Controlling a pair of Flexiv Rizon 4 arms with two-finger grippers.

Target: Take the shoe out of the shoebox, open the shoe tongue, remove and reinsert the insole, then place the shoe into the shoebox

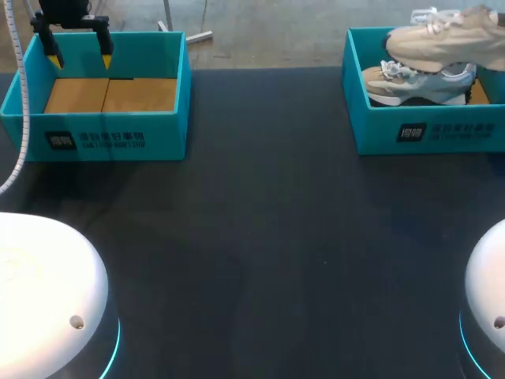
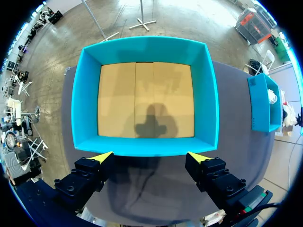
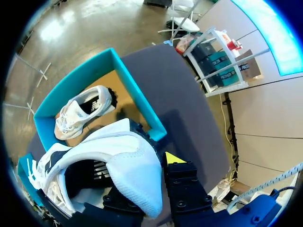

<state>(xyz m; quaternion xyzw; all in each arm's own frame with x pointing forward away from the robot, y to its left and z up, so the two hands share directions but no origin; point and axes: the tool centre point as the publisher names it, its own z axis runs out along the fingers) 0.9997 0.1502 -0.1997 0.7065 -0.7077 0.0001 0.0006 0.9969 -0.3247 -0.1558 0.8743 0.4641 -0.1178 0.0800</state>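
Note:
A beige and white shoe (image 1: 446,39) hangs above the right teal shoebox (image 1: 426,130) at the table's far right. In the right wrist view this shoe (image 3: 128,161) sits heel-up in my right gripper (image 3: 142,177), which is shut on it; one yellow fingertip (image 3: 173,157) shows beside the heel, and the shoe hides the other. A second shoe (image 1: 418,83), white and pale blue, lies inside that box (image 3: 142,101) on its cardboard floor. My left gripper (image 1: 80,57) hovers open over the near part of the left teal box (image 1: 102,126), holding nothing.
The left box (image 2: 142,47) holds only its cardboard bottom. Dark table surface (image 1: 260,237) stretches between and in front of both boxes. The two white arm bases (image 1: 39,292) (image 1: 489,284) stand at the near corners.

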